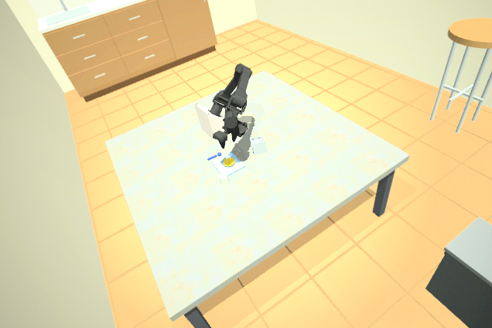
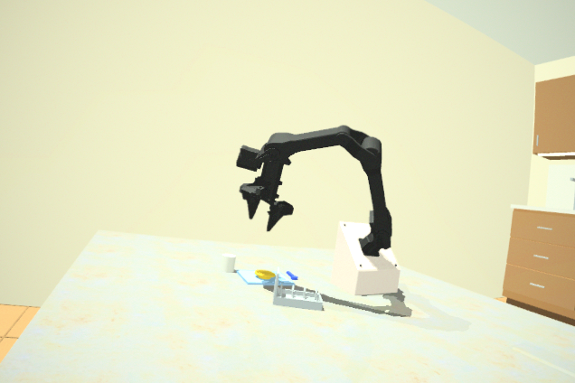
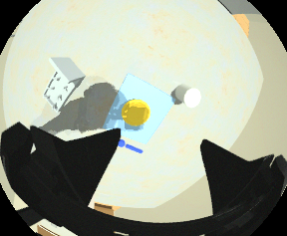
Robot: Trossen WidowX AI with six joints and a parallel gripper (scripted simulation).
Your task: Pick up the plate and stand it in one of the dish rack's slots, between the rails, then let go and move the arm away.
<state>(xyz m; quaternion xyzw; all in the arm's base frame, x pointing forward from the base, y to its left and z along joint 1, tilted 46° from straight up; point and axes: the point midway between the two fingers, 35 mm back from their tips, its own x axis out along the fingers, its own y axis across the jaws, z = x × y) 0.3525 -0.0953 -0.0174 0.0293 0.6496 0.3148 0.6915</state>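
Observation:
A small round yellow plate (image 1: 228, 162) (image 2: 265, 274) (image 3: 136, 113) lies flat on a light blue square board (image 1: 230, 172) (image 2: 250, 279) (image 3: 155, 99). The pale grey dish rack (image 1: 259, 147) (image 2: 297, 303) (image 3: 70, 70) stands on the table beside the board, with short upright rails and a taller wall at one end. No plate stands in it. My gripper (image 1: 228, 144) (image 2: 259, 224) (image 3: 161, 135) is open and empty, pointing down, high above the table. In the wrist view the plate shows beyond the fingertips, left of the middle of the gap between them.
A white cup (image 1: 223, 178) (image 2: 228, 263) (image 3: 189, 96) stands near one corner of the board. A blue utensil (image 1: 213, 157) (image 2: 291, 275) (image 3: 134, 148) lies beside the board, on the arm base's side. The arm's pale base block (image 1: 207, 120) (image 2: 346, 262) stands farther back.

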